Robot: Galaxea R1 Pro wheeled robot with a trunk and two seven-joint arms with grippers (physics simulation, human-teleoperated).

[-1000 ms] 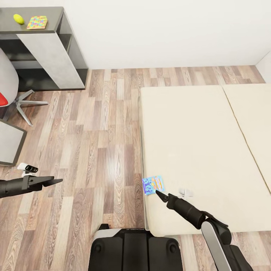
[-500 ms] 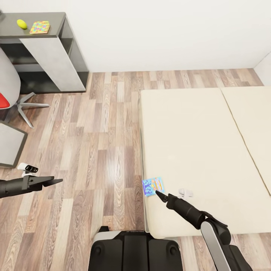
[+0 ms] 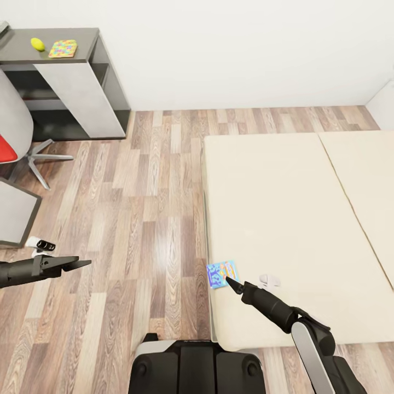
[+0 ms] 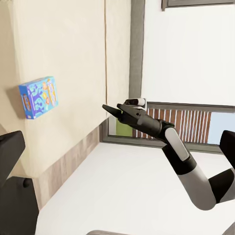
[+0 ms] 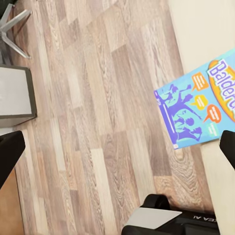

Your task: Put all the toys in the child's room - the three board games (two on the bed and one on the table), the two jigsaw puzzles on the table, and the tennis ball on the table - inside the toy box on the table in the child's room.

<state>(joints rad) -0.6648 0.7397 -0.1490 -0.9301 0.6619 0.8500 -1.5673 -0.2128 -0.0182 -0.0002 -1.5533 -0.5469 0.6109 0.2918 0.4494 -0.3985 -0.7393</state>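
My head camera has tilted up over the last second; nothing itself moved. My right claw (image 3: 229,280), fingers spread, hovers at the blue board game (image 3: 222,272) on the bed (image 3: 284,219) near its floor-side edge, not yet gripped. My left claw (image 3: 76,264) looks pressed together, empty.

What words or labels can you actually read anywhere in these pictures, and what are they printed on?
"Balderd", cut off at the picture's edge: on the blue game box lying at the edge of the bed.
Small print in that box's coloured speech bubbles: too small to read.
Puzzle box on the desk: no readable text.
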